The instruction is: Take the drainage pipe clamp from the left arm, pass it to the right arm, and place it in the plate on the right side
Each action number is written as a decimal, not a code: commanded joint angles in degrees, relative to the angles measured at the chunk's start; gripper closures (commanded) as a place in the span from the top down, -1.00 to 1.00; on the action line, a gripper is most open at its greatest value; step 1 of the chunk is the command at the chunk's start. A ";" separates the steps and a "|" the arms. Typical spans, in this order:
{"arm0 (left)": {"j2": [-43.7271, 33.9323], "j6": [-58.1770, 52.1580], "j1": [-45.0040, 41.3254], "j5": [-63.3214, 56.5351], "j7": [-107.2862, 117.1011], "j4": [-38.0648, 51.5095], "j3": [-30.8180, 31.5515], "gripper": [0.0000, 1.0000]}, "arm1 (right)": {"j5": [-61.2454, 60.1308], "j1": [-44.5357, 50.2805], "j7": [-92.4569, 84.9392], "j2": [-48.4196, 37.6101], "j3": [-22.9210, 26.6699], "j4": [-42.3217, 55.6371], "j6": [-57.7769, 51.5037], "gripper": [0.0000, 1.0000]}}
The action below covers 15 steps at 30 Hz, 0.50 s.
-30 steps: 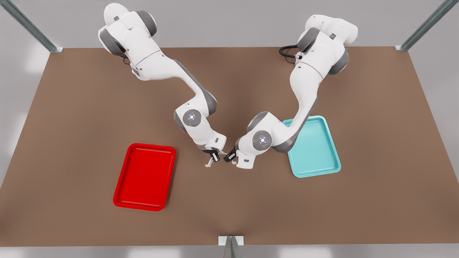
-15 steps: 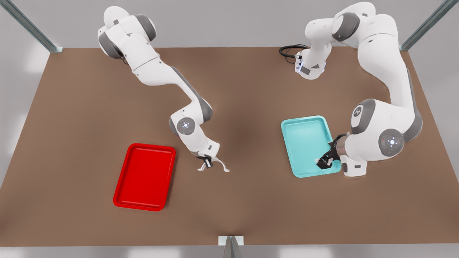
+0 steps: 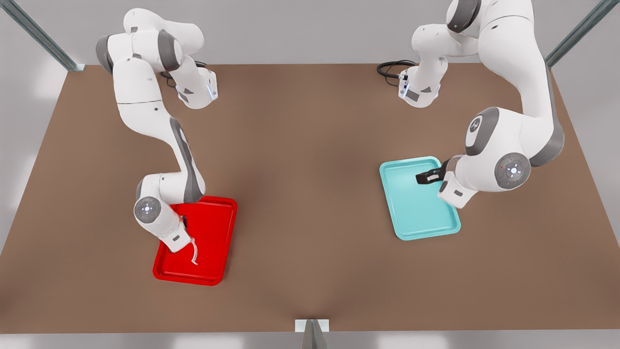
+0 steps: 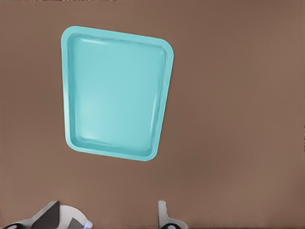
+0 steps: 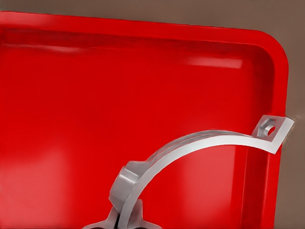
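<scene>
The right gripper (image 3: 186, 238) held the drainage pipe clamp (image 3: 194, 252) over the plate (image 3: 213, 252) at lower left, while the left gripper (image 3: 422, 178) hung open above the teal tray (image 3: 411, 213).

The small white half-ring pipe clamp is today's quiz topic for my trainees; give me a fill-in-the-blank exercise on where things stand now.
1. The right gripper holds the small white half-ring pipe clamp above the ___ shallow rectangular tray.
2. The left gripper hangs over the ___ shallow tray.
3. The left gripper holds ___.

Missing words: red; teal; nothing

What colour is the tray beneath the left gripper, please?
Teal, clearest in the left wrist view.
</scene>
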<state>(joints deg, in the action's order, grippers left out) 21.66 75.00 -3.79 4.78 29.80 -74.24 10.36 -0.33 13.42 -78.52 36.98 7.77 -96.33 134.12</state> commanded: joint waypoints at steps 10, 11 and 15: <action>-0.48 -7.06 1.50 0.93 -23.29 2.26 0.72 1.00 | -2.48 1.00 0.82 -0.33 -0.47 -2.90 3.43 1.00; -0.74 -7.85 1.51 0.93 -23.47 2.26 0.72 1.00 | -2.57 0.73 0.82 -2.09 -0.39 -2.19 1.76 1.00; -0.74 -7.59 1.24 0.67 -23.38 2.43 0.81 1.00 | -2.48 -1.38 51.82 -7.18 0.49 8.35 -32.76 1.00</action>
<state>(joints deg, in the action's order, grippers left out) 21.03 68.81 -2.54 5.61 16.54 -71.82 11.13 -2.42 12.41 -70.52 30.39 8.14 -88.82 123.44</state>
